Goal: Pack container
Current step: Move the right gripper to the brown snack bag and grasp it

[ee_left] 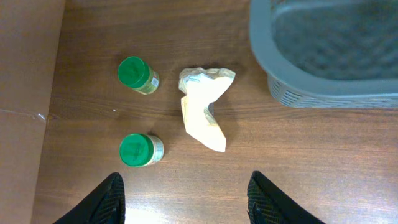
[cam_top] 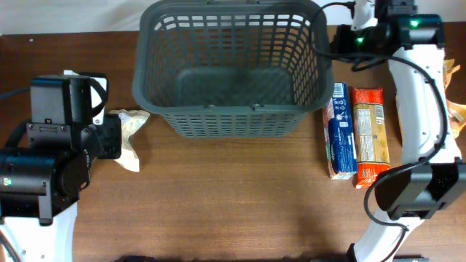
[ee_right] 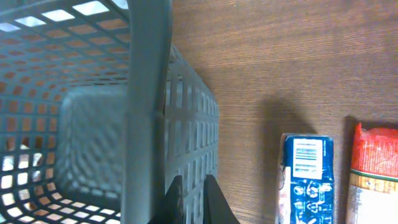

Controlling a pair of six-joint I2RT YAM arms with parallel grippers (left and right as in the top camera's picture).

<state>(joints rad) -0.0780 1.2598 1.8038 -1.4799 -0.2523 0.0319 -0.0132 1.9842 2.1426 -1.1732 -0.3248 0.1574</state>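
Observation:
The dark grey slotted basket [cam_top: 229,65] stands at the back middle of the table, with nothing showing inside it. It also shows in the left wrist view [ee_left: 323,87] and the right wrist view [ee_right: 149,93]. My right gripper [ee_right: 191,202] is shut with nothing between its fingers. It hangs just outside the basket's right wall near the rim [cam_top: 333,44]. My left gripper [ee_left: 186,202] is open and empty above the table, left of the basket.
A crumpled cream bag [ee_left: 202,106] lies left of the basket [cam_top: 131,135]. Two green-lidded jars [ee_left: 137,73] [ee_left: 140,150] stand left of it. A blue box [cam_top: 340,131] and an orange-red packet [cam_top: 370,135] lie right of the basket.

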